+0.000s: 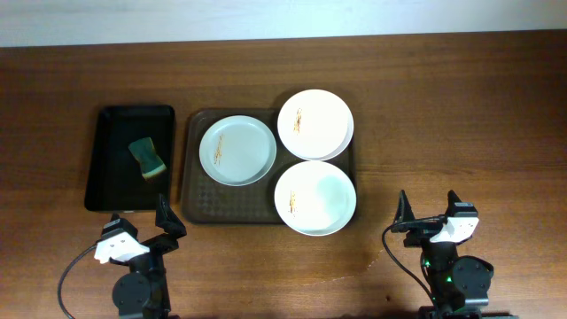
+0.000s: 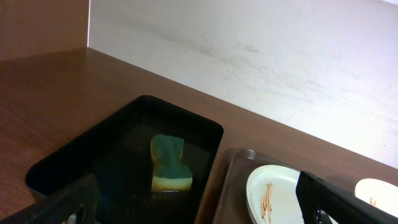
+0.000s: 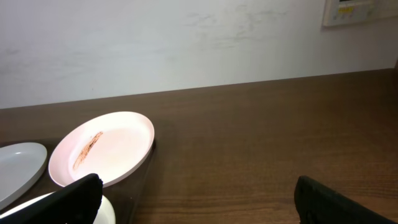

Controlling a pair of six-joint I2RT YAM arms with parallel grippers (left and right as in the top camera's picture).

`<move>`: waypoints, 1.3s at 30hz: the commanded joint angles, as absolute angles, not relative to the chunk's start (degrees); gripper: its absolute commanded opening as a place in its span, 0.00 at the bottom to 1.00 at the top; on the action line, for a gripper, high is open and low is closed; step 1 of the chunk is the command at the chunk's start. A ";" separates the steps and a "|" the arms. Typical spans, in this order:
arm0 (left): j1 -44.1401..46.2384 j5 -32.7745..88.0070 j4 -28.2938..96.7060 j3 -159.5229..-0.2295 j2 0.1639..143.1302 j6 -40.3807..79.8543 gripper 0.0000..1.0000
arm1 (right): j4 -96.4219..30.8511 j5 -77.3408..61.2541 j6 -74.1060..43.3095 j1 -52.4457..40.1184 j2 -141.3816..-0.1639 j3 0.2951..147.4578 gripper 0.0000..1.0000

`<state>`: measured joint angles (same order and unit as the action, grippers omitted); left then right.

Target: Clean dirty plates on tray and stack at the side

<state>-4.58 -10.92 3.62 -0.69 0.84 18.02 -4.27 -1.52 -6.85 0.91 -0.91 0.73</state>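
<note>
Green sponge [image 1: 148, 157] lies in the black tray [image 1: 99, 190], straight ahead of the left gripper [image 1: 139, 217], its long axis pointing roughly away. That one and the right gripper [image 1: 428, 208] stand spread and empty. Three plates [image 1: 237, 151] rest on the brown tray [image 1: 195, 211], ahead and between them.

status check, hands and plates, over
Left hand open, empty. Right hand open, empty. Three smeared plates on tray, none stacked. Sponge in black tray, nothing blocking.
</note>
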 commanded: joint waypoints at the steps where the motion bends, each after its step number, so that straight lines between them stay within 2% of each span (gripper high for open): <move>1: -4.67 -10.11 3.79 -0.51 0.30 17.10 0.99 | -4.45 -1.23 -6.42 0.38 -0.47 0.32 0.98; 18: -4.67 -10.11 3.79 -0.51 0.30 17.10 0.99 | -4.45 0.32 -6.39 0.38 -0.47 0.32 0.98; 23: -4.67 -10.11 3.77 -0.51 0.30 17.10 0.99 | -0.40 -7.11 -6.44 0.38 -0.47 0.32 0.98; 29: -4.67 -10.07 3.75 -0.51 0.30 17.12 0.99 | 0.93 -7.35 -6.50 0.38 -0.47 0.40 0.98; 31: -4.67 -10.00 3.75 -0.51 0.30 17.12 0.99 | 0.43 -8.29 -9.89 0.38 -0.67 1.10 0.98; 35: -4.67 -10.24 1.06 -0.51 0.30 17.12 0.99 | -3.42 -11.73 -9.93 0.38 -4.03 6.22 0.98; 39: -4.69 -15.07 -4.38 -0.54 0.40 17.08 0.99 | -4.58 -11.99 -9.91 0.38 -14.06 15.51 0.98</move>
<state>-4.58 -11.40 -1.13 -0.62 0.84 18.00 -4.75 -10.57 -9.23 0.91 -8.27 8.51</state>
